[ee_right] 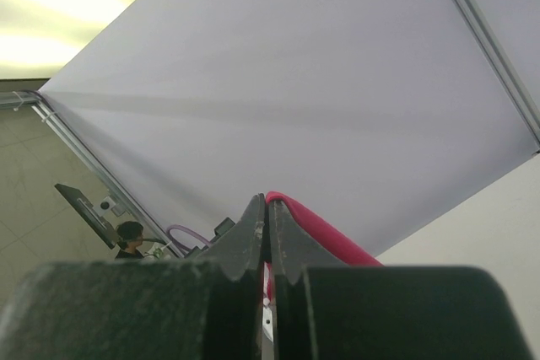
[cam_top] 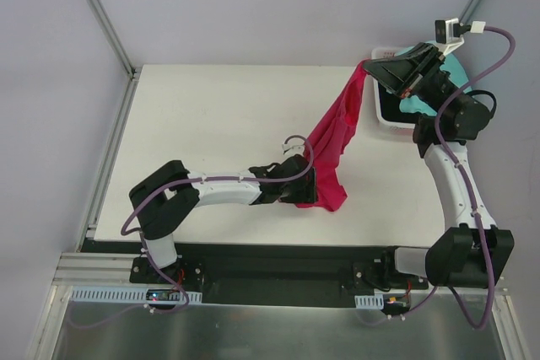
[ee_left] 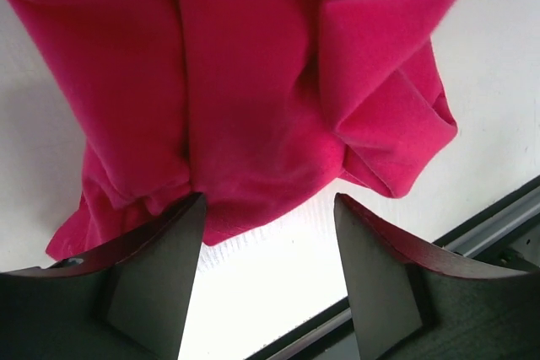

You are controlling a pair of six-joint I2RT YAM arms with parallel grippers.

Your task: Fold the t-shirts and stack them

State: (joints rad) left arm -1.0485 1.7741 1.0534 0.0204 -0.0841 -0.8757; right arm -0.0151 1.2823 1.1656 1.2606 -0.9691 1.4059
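Though limp, soft magenta t-shirt [cam_top: 333, 145] in clamped right jaws; left jaws apart

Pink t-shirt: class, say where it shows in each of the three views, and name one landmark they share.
Top external: pink t-shirt stretches from the centre up towards the far right.
Left wrist: pink t-shirt fills the upper half.
Right wrist: a thin strip of it at the right gripper, jaws shut.
Shared landmark: white table; in right wrist, probably the pale lower-right corner.
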